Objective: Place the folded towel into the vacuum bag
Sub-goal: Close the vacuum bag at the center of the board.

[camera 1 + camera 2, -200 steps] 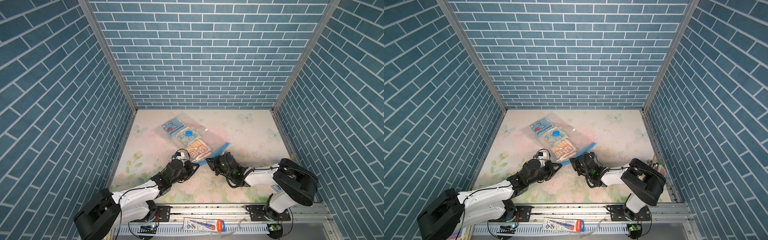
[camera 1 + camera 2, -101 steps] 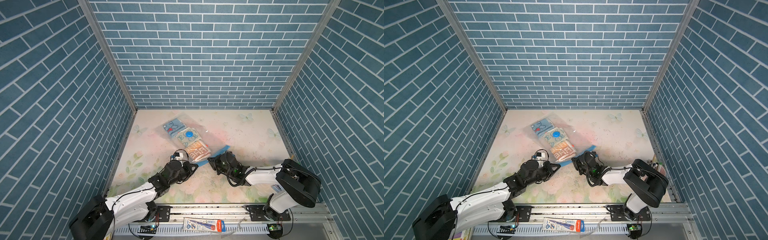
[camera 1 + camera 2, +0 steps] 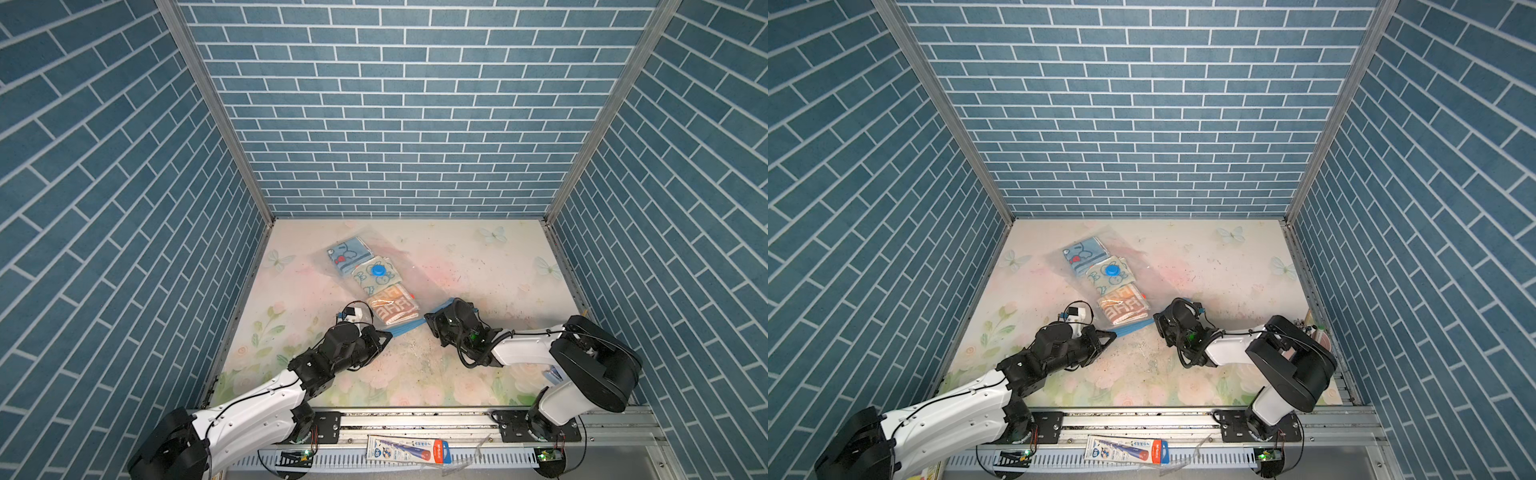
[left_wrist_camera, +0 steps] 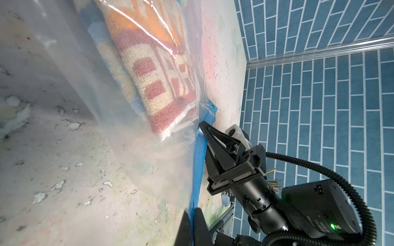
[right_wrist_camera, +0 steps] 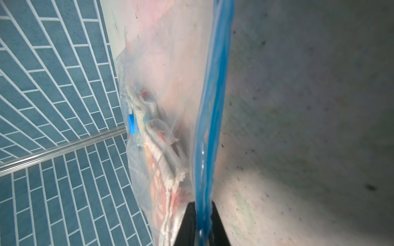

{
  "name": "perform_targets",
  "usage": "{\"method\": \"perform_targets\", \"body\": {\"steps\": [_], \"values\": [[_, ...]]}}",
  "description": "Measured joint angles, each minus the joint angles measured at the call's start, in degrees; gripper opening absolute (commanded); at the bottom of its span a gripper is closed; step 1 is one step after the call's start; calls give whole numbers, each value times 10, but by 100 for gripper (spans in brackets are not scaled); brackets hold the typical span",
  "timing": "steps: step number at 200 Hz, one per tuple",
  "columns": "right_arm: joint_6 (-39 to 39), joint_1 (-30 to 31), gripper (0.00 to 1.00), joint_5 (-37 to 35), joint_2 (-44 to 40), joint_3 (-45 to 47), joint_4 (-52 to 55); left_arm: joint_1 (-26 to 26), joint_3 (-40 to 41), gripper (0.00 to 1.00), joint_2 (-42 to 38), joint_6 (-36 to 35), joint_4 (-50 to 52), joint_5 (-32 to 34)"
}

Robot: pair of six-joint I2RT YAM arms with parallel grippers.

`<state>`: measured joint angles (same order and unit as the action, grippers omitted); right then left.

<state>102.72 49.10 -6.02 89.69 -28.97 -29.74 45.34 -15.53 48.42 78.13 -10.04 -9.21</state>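
- Left arm's rear links have swung out and lower toward the rail since a second ago. The bag and towels have crept a little nearer the rail.
- Left gripper (image 3: 388, 333): jaws nearly together, clamped on the near end of the strip (image 3: 409, 326). Its wrist view shows the blue strip running in between its fingers (image 4: 186, 230).
- Right gripper (image 3: 428, 322): jaws pinched narrow on the same strip, farther along. Its own wrist view shows the strip passing between both fingers (image 5: 187, 225). The left wrist view shows its tips (image 4: 202, 125) biting the bag edge.
- The two grippers are near each other, tips facing, with a short run of strip between them. The rest of the strip carries on behind the right gripper.
- Whether the mouth of the bag is sealed or open, cannot tell.
- Bag (image 3: 415, 274): clear and hazy. It lies flat and diagonal on the table (image 3: 478, 257), left of centre, with the strip edge toward the robot.
- Orange towel (image 3: 392, 307): folded, inside the bag, just behind the strip and closest to both grippers.
- Beige towel (image 3: 365, 284): inside the bag, next in the row and touching the orange one. The round blue cap (image 3: 377, 271) sits over it.
- Blue towel (image 3: 348, 254): inside the bag, farthest from the grippers, toward the back wall.
- Rail (image 3: 415, 422) runs along the front with both arm bases on it. A packet (image 3: 409, 451) lies just in front of it, between the bases.
- Blue brick walls (image 3: 395, 104) stand on three sides.
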Motion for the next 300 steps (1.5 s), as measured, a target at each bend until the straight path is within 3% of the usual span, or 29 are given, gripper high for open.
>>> {"method": "perform_targets", "body": {"steps": [124,300], "values": [[-6,-21,0,-1,-4,22,0,-6,0,0,-73,-2,81,-3],[-29,-73,0,5,-23,46,18,-57,-1,0,-139,-28,158,-56]]}}
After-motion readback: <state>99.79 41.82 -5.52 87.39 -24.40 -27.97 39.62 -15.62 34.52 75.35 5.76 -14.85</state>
